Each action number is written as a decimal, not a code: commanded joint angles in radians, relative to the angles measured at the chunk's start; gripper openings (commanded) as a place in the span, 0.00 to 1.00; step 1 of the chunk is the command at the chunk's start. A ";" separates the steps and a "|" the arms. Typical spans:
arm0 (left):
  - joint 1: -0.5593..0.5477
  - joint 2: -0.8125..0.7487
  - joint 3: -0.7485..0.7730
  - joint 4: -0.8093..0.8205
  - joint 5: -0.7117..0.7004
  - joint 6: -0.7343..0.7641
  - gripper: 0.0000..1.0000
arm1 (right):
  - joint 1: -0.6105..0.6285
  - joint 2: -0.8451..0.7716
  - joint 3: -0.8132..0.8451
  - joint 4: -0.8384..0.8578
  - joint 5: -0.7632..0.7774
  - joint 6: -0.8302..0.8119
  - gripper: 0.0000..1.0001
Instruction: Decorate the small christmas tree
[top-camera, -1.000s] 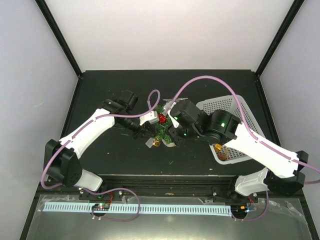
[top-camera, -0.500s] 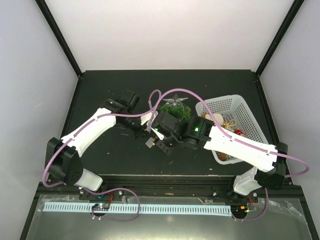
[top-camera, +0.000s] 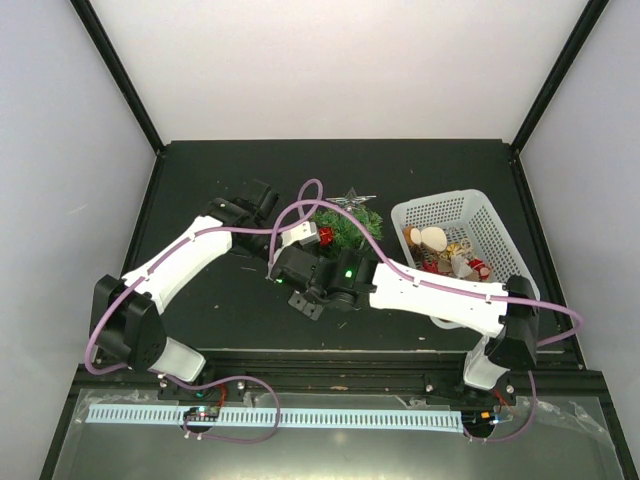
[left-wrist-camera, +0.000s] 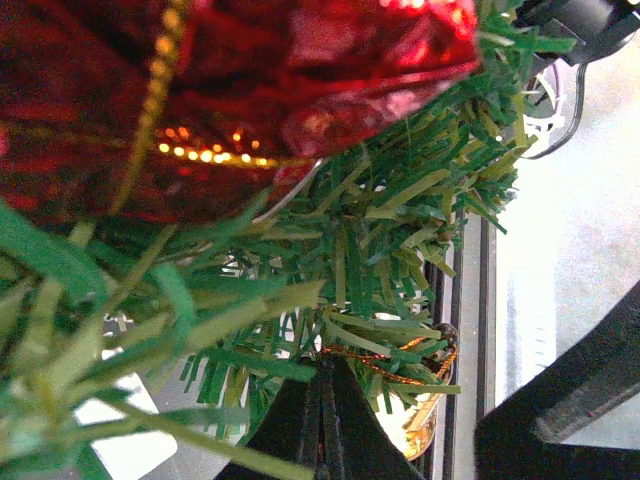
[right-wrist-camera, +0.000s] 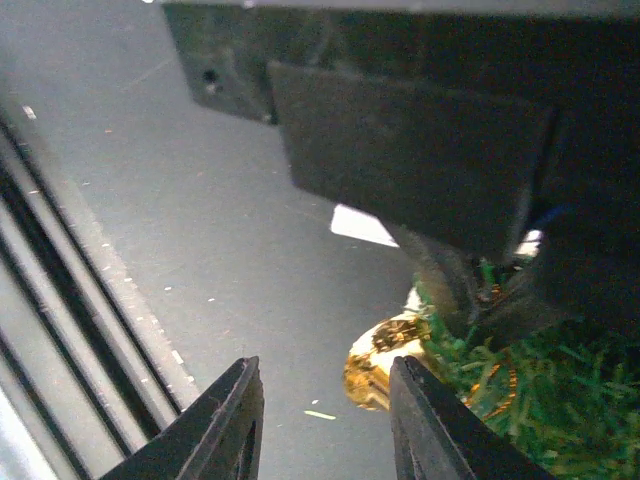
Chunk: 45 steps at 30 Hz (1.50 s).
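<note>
The small christmas tree (top-camera: 348, 222) stands mid-table with a silver star (top-camera: 350, 201) at its far end and a red ornament (top-camera: 325, 235) on its left. Its base is hidden under my right arm. In the left wrist view my left gripper (left-wrist-camera: 325, 405) is shut deep in the green branches (left-wrist-camera: 400, 250), pinching the gold thread (left-wrist-camera: 385, 365) of a gold ornament (left-wrist-camera: 425, 430). The red ornament (left-wrist-camera: 200, 90) fills the top. My right gripper (right-wrist-camera: 325, 420) is open and empty, with the gold ornament (right-wrist-camera: 385, 365) just beyond its fingertips. From above, it (top-camera: 306, 300) lies in front of the tree.
A white basket (top-camera: 480, 205) at the right holds several more ornaments (top-camera: 433, 238). My right arm (top-camera: 430, 290) stretches across the table in front of the tree. The left arm (top-camera: 190, 250) reaches in from the left. The table's front rail (right-wrist-camera: 60, 300) is close to the right gripper.
My right arm has swung left from over the tree and across its front, ending low at its left front. My left arm has stayed in place.
</note>
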 joint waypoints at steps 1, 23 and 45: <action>-0.007 0.002 0.016 0.005 0.009 0.000 0.02 | 0.023 0.023 0.002 0.033 0.179 -0.019 0.38; -0.006 0.006 0.015 0.012 0.009 -0.001 0.02 | 0.064 0.043 -0.060 -0.060 0.179 -0.026 0.38; -0.007 -0.009 0.008 0.015 -0.004 -0.007 0.01 | 0.067 -0.177 0.290 -0.135 0.343 0.137 0.40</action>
